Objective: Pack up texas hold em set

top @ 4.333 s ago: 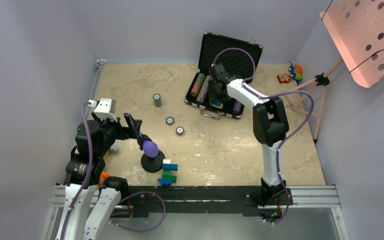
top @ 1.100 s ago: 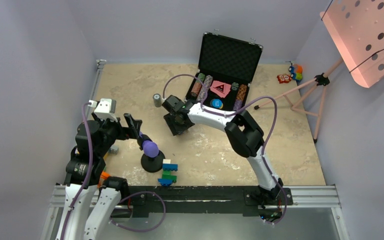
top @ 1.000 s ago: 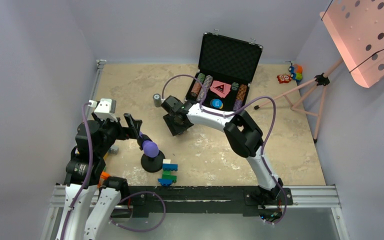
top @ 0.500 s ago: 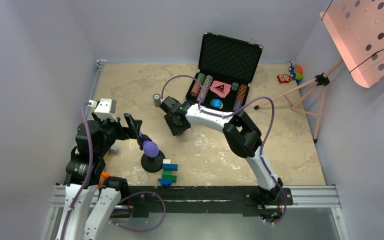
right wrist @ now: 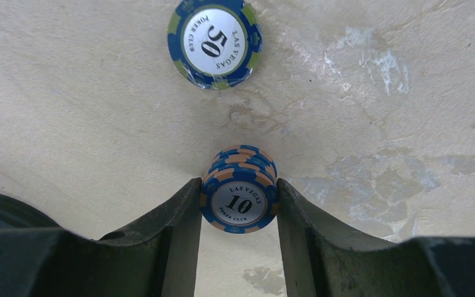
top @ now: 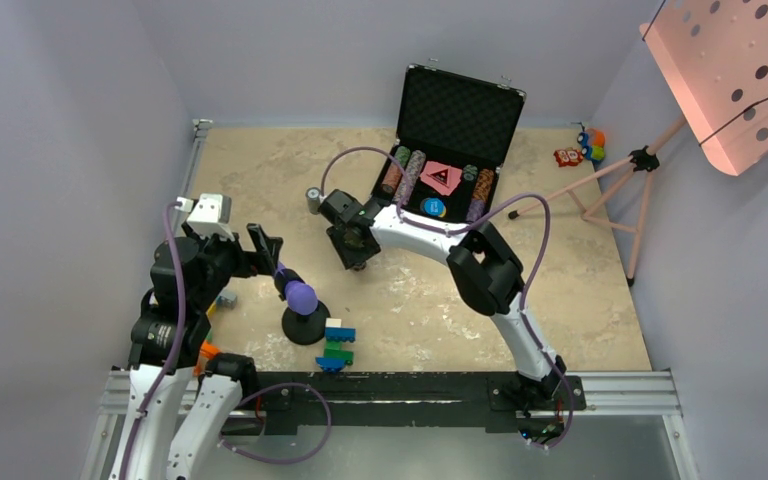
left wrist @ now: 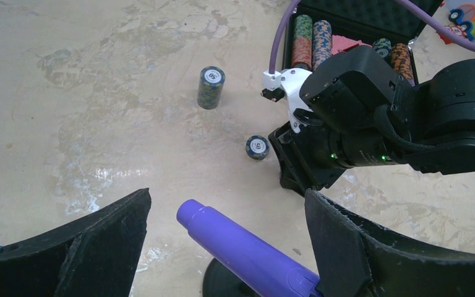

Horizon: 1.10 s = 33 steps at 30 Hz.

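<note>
Right tool [right wrist: 238, 185] is clamped on the short stack of blue-and-orange poker chips marked 10 [right wrist: 240, 204], one finger flush against each side. That stack sits on the beige tabletop [top: 260, 170], out beyond the handle side of the open black hard case [top: 460, 110], toward my left arm. I can't tell whether it has cleared the surface.

Just beyond it, farther from the case, lies the blue-and-green chip stack marked 50 [right wrist: 214, 42], apart from my fingers. The taller dark stack of chips [top: 313, 198] stands beside the case's near left corner. The case already holds rows of chips and the pink cards.

My worry now is that this is a loose stack, not one solid piece. If the fingers bite only on the upper chips, the lower ones will likely stay behind or spill when I raise it. A quick swing toward the case could shear the stack apart. Coming in too low, I'd clip the case's front wall or handle.

Left tool [left wrist: 226, 198] hangs wide open and empty above the purple-tipped post on its black round base [left wrist: 241, 250], well away from the case.
</note>
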Each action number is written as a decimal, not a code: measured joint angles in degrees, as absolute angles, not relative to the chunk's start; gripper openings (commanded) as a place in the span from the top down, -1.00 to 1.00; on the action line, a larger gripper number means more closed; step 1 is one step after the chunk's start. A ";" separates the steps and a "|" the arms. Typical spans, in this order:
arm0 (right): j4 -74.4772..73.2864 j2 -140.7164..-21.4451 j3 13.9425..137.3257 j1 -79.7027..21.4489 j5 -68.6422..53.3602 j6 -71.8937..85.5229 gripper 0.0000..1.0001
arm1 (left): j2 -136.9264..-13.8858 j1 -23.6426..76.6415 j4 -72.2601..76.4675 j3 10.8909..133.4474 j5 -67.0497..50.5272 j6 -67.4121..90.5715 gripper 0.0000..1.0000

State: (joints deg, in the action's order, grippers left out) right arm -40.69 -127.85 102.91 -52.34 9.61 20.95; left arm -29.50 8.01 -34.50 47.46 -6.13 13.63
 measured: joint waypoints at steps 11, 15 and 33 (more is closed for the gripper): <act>-44.40 -120.22 105.67 -50.68 9.41 18.28 1.00 | -35.44 8.01 -35.73 58.08 -5.76 13.85 -0.95; -45.50 -115.42 105.21 -49.54 9.30 17.02 1.00 | -38.85 8.01 -36.60 61.39 -8.23 14.61 -0.92; -54.54 -95.83 97.12 -47.99 2.83 5.15 1.00 | -68.27 8.45 -37.39 71.11 -39.62 24.80 -0.53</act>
